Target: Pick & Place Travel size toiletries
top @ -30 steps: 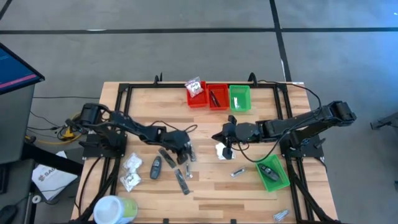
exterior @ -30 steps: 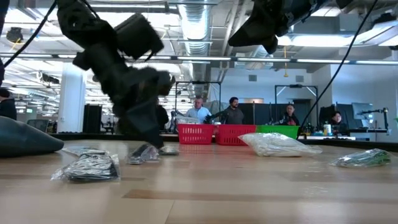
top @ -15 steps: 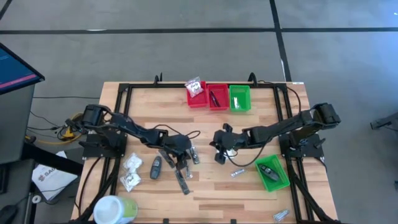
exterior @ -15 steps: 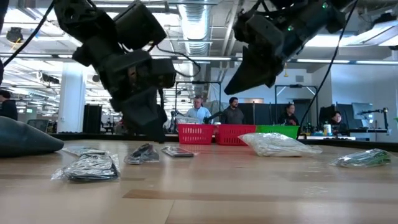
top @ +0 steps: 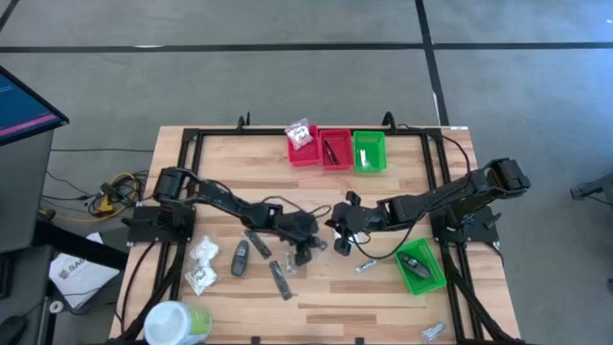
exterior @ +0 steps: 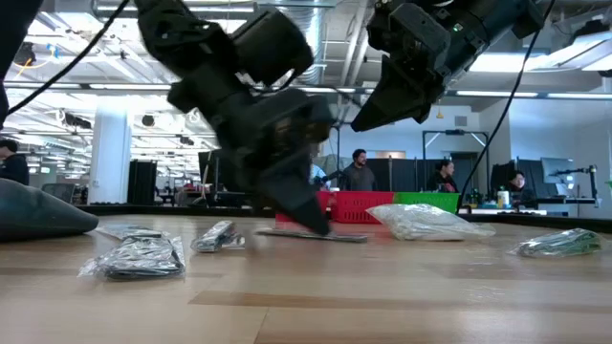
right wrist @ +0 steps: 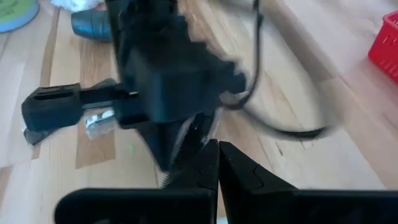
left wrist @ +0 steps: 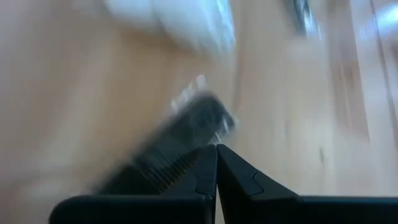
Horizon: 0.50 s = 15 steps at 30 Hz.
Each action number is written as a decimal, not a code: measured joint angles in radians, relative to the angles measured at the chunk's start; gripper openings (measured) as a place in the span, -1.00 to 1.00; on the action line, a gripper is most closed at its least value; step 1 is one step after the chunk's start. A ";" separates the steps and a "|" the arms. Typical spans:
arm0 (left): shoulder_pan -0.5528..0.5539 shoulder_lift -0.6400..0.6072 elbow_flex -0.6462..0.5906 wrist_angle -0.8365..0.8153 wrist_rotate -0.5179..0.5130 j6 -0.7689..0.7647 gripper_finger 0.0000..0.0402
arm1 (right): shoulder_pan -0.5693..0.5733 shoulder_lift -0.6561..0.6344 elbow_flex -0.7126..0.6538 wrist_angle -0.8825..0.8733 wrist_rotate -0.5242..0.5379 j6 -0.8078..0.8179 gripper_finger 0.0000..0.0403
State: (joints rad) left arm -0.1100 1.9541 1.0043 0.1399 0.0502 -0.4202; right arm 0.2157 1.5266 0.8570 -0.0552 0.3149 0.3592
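Note:
Travel size toiletries lie scattered on the wooden table: white crinkly packets [top: 203,251], a dark oval [top: 239,259], a dark stick [top: 281,280] and a silvery sachet [top: 364,265]. My left gripper [top: 306,251] is shut and slants down to the table at mid-table, its tips [exterior: 318,227] at a flat dark packet [exterior: 311,235] that lies on the wood. Close to its right, my right gripper [top: 337,241] is shut and hangs clear above the table [exterior: 361,122]. Another white packet [exterior: 426,222] lies under it. My left gripper has its shut fingertips [left wrist: 216,148] down at the dark packet's near part [left wrist: 186,134], slanting down from the table's left. The packet lies flat on the wood. The view is blurred, so I cannot tell whether the tips press on it or only stand against it.
Two red bins [top: 316,147] and a green bin [top: 369,151] stand at the far edge. Another green bin [top: 419,265], holding a dark item, sits near right. A big white-and-green tub [top: 177,321] stands at the near left corner. The two grippers are close together.
My left gripper has gone toward the table's right edge, low over the wood, and the flat dark packet has slid the same way with it. My right gripper has come down and a little toward the left, then held. Both stayed shut.

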 joint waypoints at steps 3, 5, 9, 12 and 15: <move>0.018 -0.016 0.027 0.011 -0.027 0.045 -1.00 | 0.002 0.001 0.000 -0.007 0.000 -0.003 -1.00; 0.022 -0.041 0.015 0.007 -0.042 0.067 -1.00 | 0.006 0.001 0.000 -0.026 0.001 -0.003 -1.00; 0.024 -0.092 -0.036 -0.029 -0.103 0.078 -1.00 | 0.007 0.019 0.000 -0.052 0.000 -0.003 -1.00; 0.057 -0.098 -0.070 -0.039 -0.123 0.107 -1.00 | 0.002 0.045 0.000 -0.044 0.000 -0.003 -1.00; 0.082 -0.080 -0.092 0.003 -0.128 0.169 -1.00 | -0.008 0.069 -0.002 -0.046 0.000 -0.003 -1.00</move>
State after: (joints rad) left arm -0.0285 1.8740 0.9123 0.1431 -0.0778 -0.2508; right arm 0.2075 1.5961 0.8554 -0.1013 0.3144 0.3565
